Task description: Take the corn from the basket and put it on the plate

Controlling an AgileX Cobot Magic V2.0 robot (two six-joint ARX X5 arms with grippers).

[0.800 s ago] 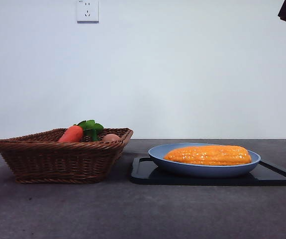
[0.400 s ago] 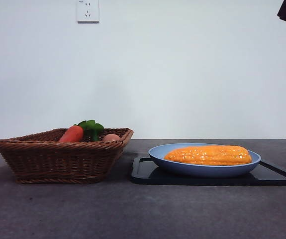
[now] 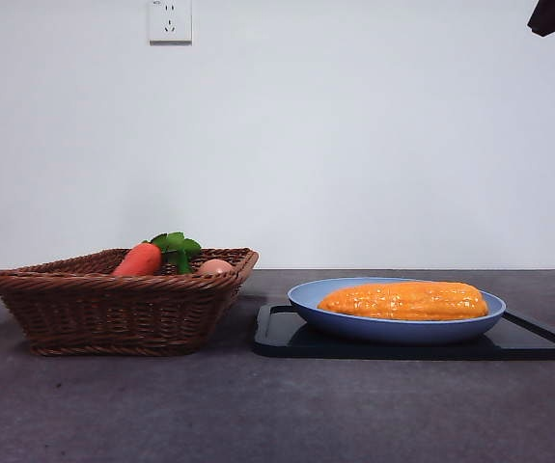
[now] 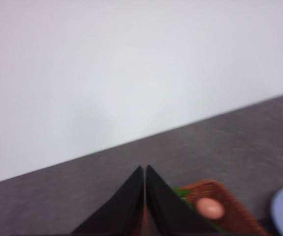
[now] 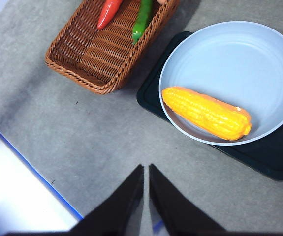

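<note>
The corn [image 3: 403, 300] – bumpy, yellow-orange, tapered – lies in the smooth light-blue plate [image 3: 306, 301] on a black tray [image 3: 272, 340]. Beside it, the woven wicker basket [image 3: 113, 309] holds a red chili pepper. The wrist views show the left gripper [image 4: 144, 169] and right gripper [image 5: 146, 168], both closed and empty, raised off the table

No readable text, labels, brands or numbers appear on any object; the white wall socket [image 3: 170, 21] carries no legible marking.
</note>
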